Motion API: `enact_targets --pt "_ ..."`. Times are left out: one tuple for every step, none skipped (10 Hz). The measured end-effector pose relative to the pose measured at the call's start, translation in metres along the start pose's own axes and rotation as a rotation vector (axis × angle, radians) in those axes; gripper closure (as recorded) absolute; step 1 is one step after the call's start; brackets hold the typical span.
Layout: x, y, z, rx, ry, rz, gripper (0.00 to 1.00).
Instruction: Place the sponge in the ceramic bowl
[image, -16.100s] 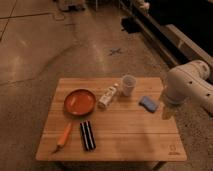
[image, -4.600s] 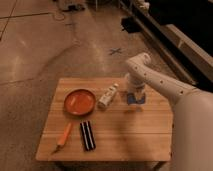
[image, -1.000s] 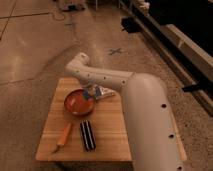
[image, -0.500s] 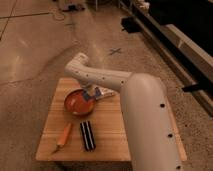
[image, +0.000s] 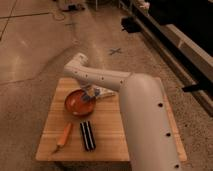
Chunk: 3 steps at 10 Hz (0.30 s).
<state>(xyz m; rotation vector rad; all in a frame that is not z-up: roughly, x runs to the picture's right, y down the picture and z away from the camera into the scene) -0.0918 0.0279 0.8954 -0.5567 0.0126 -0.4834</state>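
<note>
The ceramic bowl (image: 77, 103), a round orange-red dish with a darker rim, sits on the left half of the wooden table (image: 107, 140). My white arm reaches across the table from the right. Its gripper (image: 89, 94) hangs over the bowl's right rim. The sponge (image: 88, 96), a small bluish block, shows at the gripper's tip, held just above the rim and partly hidden by the fingers.
A black striped block (image: 87, 135) and an orange carrot-shaped item (image: 64, 136) lie near the table's front left. A white bottle (image: 104, 93) lies just right of the bowl, partly behind the arm. My arm covers the table's right side. Concrete floor surrounds the table.
Since the oldest frames the sponge has left the table's right side and travelled with the gripper to the bowl. Over the last second the gripper has barely moved.
</note>
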Motion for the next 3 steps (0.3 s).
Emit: enact_targets --pt "-0.0007 -0.0003 0.0003 0.0 0.0 -0.001 0.41" --pt "-0.0011 -0.0001 0.0009 -0.001 0.0 -0.002 0.41" --pt "-0.0013 -0.0003 0.001 -0.001 0.0 -0.004 0.41"
